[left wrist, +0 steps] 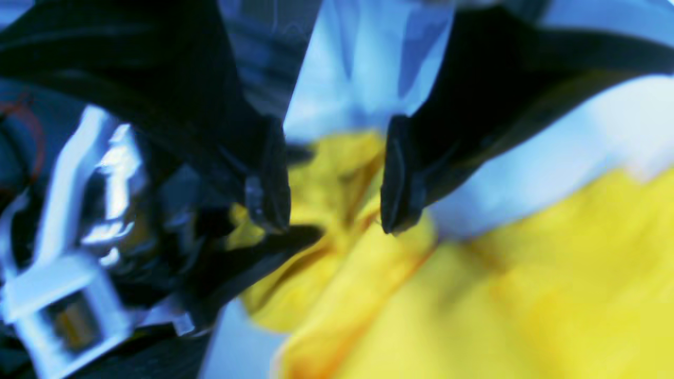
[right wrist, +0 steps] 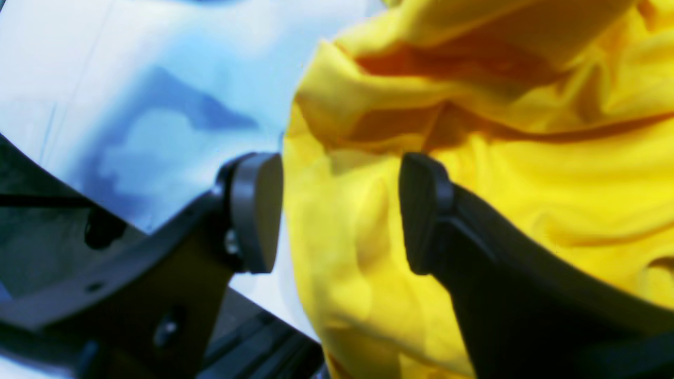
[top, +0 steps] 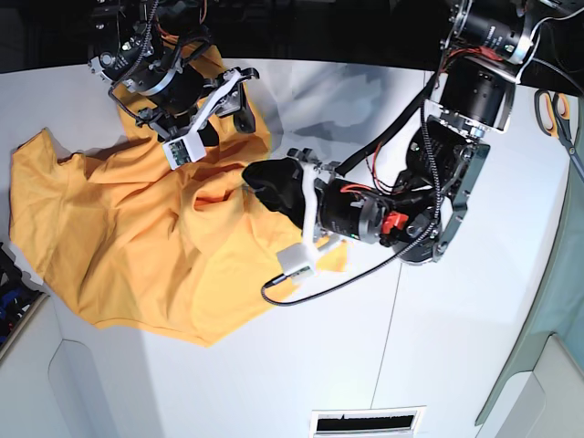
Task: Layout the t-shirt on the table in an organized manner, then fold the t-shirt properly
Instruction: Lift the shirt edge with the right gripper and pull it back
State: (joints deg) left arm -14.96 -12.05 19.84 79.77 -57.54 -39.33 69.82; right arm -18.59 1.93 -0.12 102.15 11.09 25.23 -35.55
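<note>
The orange-yellow t-shirt [top: 137, 246] lies crumpled and partly spread on the left half of the white table [top: 438, 347], with no lettering showing. My left gripper [top: 254, 185] reaches in from the right and moves well above the shirt's bunched right edge. In the left wrist view its gripper [left wrist: 334, 210] is open, with yellow folds [left wrist: 337, 173] beyond the gap. My right gripper [top: 230, 117] hangs over the shirt's upper corner at the back left. In the right wrist view this gripper [right wrist: 339, 210] is open and hovers well above the cloth.
Scissors [top: 558, 111] lie at the table's far right. A grey-green panel [top: 558, 301] borders the right edge, and a vent slot [top: 365, 422] sits at the front. A dark object [top: 11, 283] pokes in at the left edge. A thin seam [top: 388, 356] crosses the tabletop.
</note>
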